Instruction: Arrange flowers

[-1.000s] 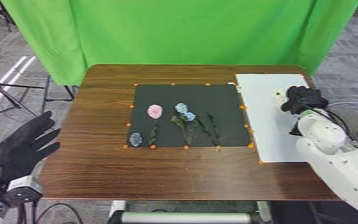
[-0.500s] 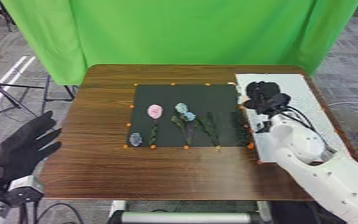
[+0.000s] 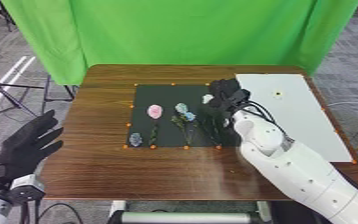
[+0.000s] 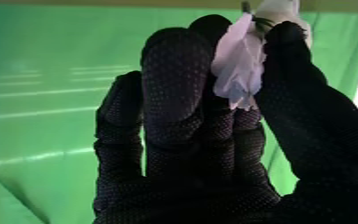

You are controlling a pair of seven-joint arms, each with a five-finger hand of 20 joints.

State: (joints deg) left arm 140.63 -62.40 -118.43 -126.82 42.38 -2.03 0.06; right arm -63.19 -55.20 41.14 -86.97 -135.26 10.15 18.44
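While the right hand (image 4: 189, 197) pinches a white flower (image 4: 238, 70), the pink flower (image 3: 155, 111) and blue flowers (image 3: 190, 116) lie on the mat (image 3: 162, 93); placing it remains (the small bloom (image 3: 278, 93) too, probably).

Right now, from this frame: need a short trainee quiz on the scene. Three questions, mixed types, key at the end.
1. True or false: in the head view, the pink flower lies on the dark mat, left of the pale blue blooms.
2. What colour is the held bloom, pinched by the right robot hand?
A) pink
B) white
C) blue
3. Fill in: in the head view, the white board lies to the ____ of the dark mat.

Key: 1 true; 2 B; 3 right.
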